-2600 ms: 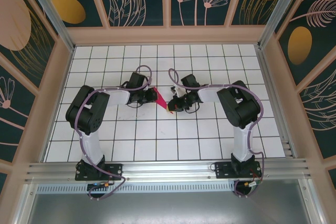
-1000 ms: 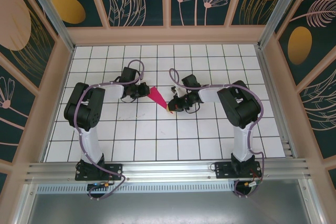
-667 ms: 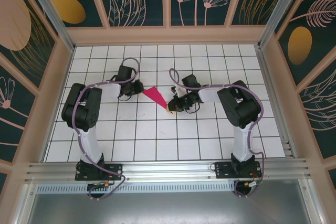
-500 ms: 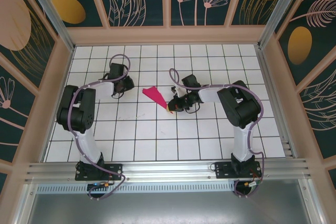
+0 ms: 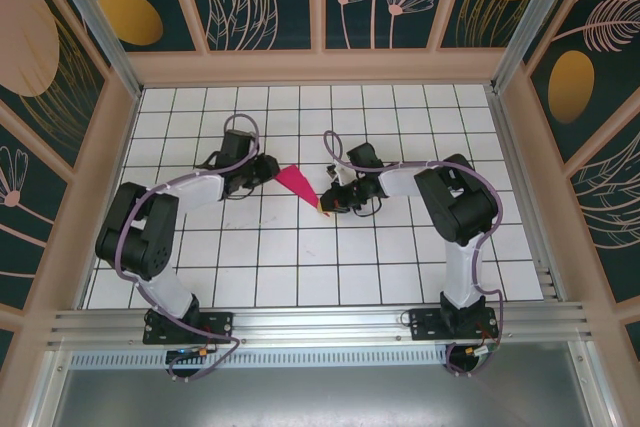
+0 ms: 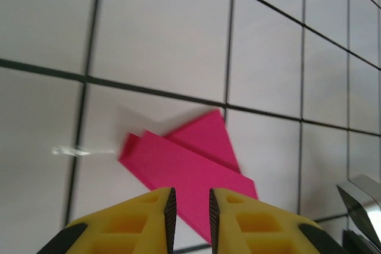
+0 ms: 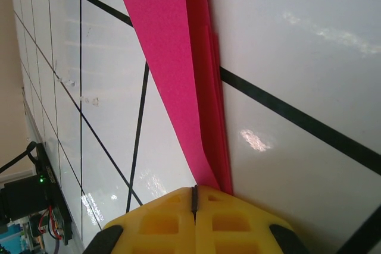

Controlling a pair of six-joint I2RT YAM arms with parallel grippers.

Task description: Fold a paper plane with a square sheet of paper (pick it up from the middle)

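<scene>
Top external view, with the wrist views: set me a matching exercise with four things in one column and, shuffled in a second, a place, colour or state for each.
Things:
1. left tool
2. right tool
3. pink folded paper
4. table

Descriptions:
A. white tiles with dark grid lines
B. shut on the paper's narrow tip
C. jaws slightly apart, at the paper's wide end
D. magenta-pink, between the two tools

Pairs: 1-C, 2-B, 3-D, 4-A
</scene>
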